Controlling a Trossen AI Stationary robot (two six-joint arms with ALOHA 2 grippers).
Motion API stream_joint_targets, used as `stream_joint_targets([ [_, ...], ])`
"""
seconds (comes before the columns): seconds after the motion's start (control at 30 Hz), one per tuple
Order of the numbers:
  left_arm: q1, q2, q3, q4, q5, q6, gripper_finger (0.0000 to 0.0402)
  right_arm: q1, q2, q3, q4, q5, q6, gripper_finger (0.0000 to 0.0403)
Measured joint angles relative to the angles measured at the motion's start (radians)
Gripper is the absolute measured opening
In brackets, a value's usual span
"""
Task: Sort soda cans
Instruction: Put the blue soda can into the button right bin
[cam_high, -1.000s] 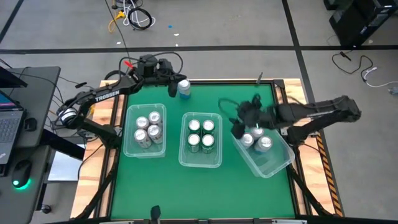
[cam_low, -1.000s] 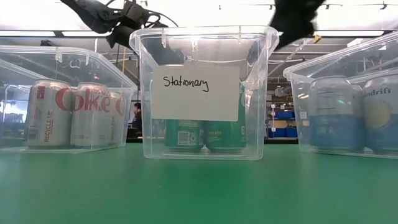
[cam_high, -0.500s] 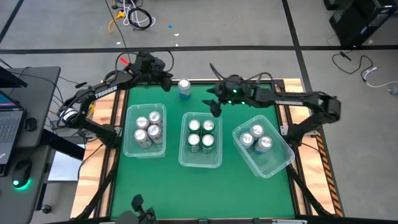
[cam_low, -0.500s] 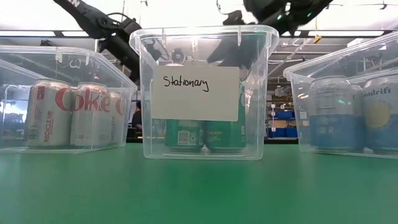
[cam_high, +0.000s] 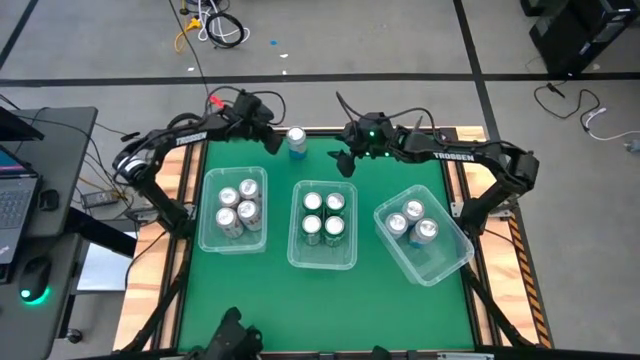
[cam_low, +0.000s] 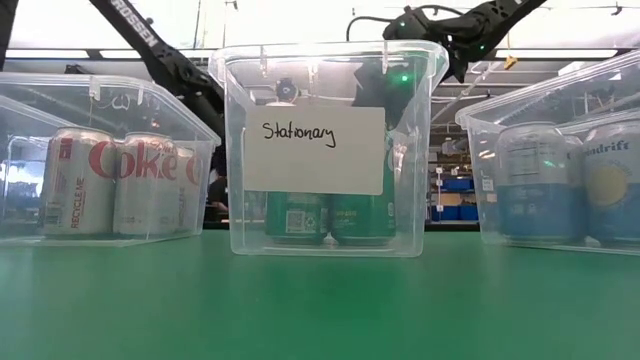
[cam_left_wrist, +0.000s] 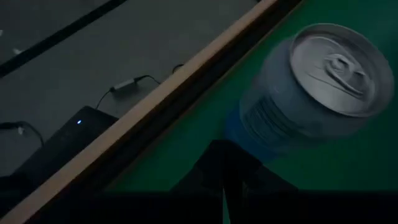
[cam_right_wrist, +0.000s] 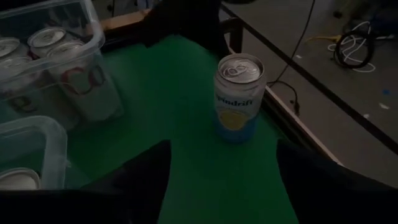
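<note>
Now the right gripper (cam_high: 343, 163) has left the angled bin (cam_high: 452, 262), where three blue cans (cam_high: 412, 220) lie, and has swung across to the table's far edge with its fingers spread wide. Just ahead of it stands the last loose can (cam_high: 296, 140), upright. Beside that can, the left gripper (cam_high: 268, 140) is moving, pressed shut. One pick likely finishes the sort.

I read "Stationary" handwritten on the white label (cam_low: 315, 149) stuck to my middle bin (cam_low: 420, 215). The cans in the left bin (cam_low: 92, 182) say "Coke" and "RECYCLE ME"; the lone can (cam_right_wrist: 238, 97) at the table's far edge reads "Spindrift", and my right arm (cam_high: 452, 155) carries "TROSSEN"
</note>
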Motion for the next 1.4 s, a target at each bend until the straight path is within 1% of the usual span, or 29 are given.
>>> stream_joint_targets([
  [0.07, 0.0, 0.025, 0.0, 0.022, 0.015, -0.001, 0.0, -0.001, 0.0, 0.0, -0.004, 0.0, -0.009, 0.0271],
  [0.23, -0.01, 0.069, 0.0, 0.057, 0.088, -0.003, 0.0, 0.0, 0.0, 0.0, -0.019, 0.0, -0.011, 0.0261],
  [0.53, -0.052, 0.151, 0.0, 0.161, 0.114, 0.002, 0.0, -0.003, 0.0, 0.0, -0.038, -0.001, -0.014, 0.0256],
  [0.87, -0.106, 0.185, 0.0, 0.262, 0.103, -0.004, 0.0, -0.03, -0.001, 0.0, -0.135, -0.003, -0.014, 0.0254],
  [0.93, -0.107, 0.175, 0.0, 0.26, 0.047, -0.01, 0.0, -0.03, -0.001, 0.0, -0.136, -0.003, -0.014, 0.0254],
  [1.0, -0.105, 0.16, 0.0, 0.258, -0.038, -0.034, 0.0, -0.03, -0.001, 0.0, -0.136, -0.003, -0.02, 0.0254],
  [1.07, -0.1, 0.152, 0.0, 0.257, -0.089, -0.053, 0.0, -0.03, -0.001, 0.0, -0.136, -0.003, -0.028, 0.0254],
  [1.13, -0.099, 0.153, 0.0, 0.246, -0.088, -0.057, 0.0, -0.03, -0.001, 0.0, -0.136, -0.003, -0.033, 0.0254],
  [1.23, -0.105, 0.163, 0.0, 0.25, -0.051, -0.052, 0.0, -0.03, -0.001, 0.0, -0.136, -0.003, -0.038, 0.0254],
  [1.4, -0.121, 0.176, 0.0, 0.321, 0.007, -0.026, 0.0, -0.031, -0.008, 0.0, -0.165, -0.002, -0.047, 0.0252],
])
